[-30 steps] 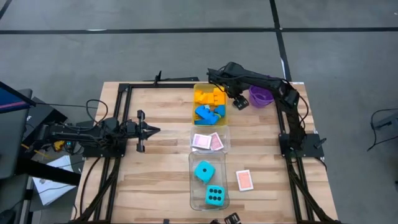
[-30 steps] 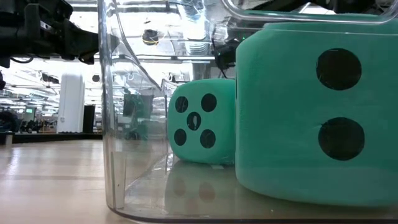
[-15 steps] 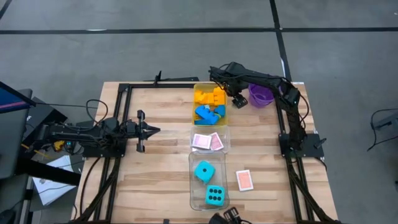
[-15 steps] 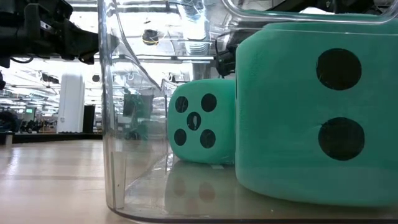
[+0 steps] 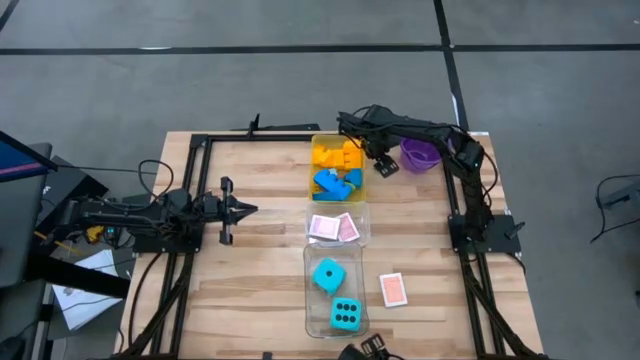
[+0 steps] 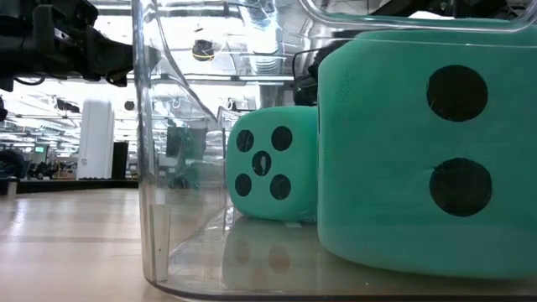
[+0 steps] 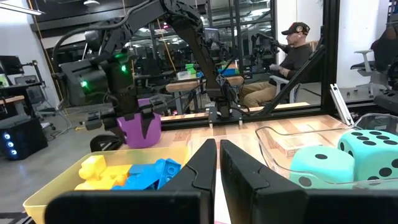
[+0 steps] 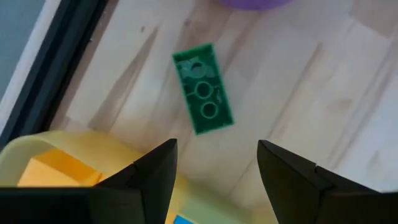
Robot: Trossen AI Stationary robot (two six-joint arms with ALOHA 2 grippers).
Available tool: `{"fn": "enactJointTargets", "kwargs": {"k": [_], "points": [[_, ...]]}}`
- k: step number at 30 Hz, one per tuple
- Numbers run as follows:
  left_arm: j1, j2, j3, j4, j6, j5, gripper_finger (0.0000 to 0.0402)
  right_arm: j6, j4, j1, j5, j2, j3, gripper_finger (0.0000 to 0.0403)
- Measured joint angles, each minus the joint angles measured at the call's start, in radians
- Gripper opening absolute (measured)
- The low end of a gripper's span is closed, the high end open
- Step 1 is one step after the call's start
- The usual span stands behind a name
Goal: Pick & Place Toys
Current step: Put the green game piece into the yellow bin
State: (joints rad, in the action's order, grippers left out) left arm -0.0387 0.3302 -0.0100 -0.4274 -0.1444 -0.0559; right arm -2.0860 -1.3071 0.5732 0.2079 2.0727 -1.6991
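Right hand (image 8: 214, 165) is open w/ nothing in it, hovering over a green brick (image 8: 203, 89) lying flat on the counter (image 8: 298, 99), just ahead of its fingers. Yellow tray (image 8: 68, 149) wall sits right beside one finger, so imo it could clip it going down. Left hand (image 5: 243, 209) is closed, parked far off

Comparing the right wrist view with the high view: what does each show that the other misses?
Only the right wrist view shows a green brick lying on the wood, ahead of the right gripper, whose jaws are open. Only the high view shows the two dice, the cards and the parked left gripper. Both show the yellow tray and the purple bucket.
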Motion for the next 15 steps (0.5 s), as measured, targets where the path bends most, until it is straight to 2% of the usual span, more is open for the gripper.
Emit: {"fn": "enactJointTargets", "kwargs": {"k": [5, 11, 15], "points": [[0.0, 0.0, 0.0, 0.0, 0.0, 0.0, 0.0017, 0.043, 0.106, 0.011, -0.005, 0.0, 0.055, 0.0214], [0.0, 0.0, 0.0, 0.0, 0.0, 0.0, 0.0017, 0.024, 0.117, 0.016, -0.023, -0.011, 0.09, 0.0214], [0.0, 0.0, 0.0, 0.0, 0.0, 0.0, 0.0017, 0.017, 0.153, 0.02, 0.008, -0.037, 0.102, 0.0214]]}}
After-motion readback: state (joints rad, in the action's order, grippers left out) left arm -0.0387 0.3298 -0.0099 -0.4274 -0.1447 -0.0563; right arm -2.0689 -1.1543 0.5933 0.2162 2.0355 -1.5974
